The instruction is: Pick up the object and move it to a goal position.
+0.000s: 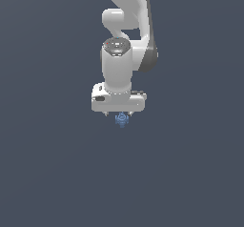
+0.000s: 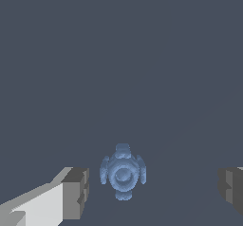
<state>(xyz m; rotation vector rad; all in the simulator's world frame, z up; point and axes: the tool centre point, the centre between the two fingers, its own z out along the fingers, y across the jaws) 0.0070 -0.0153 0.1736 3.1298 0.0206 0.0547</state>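
Observation:
The object (image 1: 122,120) is a tiny blue knobbly piece with small rounded bumps, directly under the white hand in the exterior view. In the wrist view the object (image 2: 123,173) lies between the two grey fingertips (image 2: 76,192) of my gripper (image 2: 154,191). It sits much closer to one pad than to the other and touches neither. The gripper (image 1: 119,114) is open, jaws spread far wider than the object. In the exterior view the hand hides most of the fingers.
A plain dark grey floor (image 1: 57,173) fills both views. The white arm (image 1: 126,25) rises above the hand toward the top of the exterior view. No marker or other object shows.

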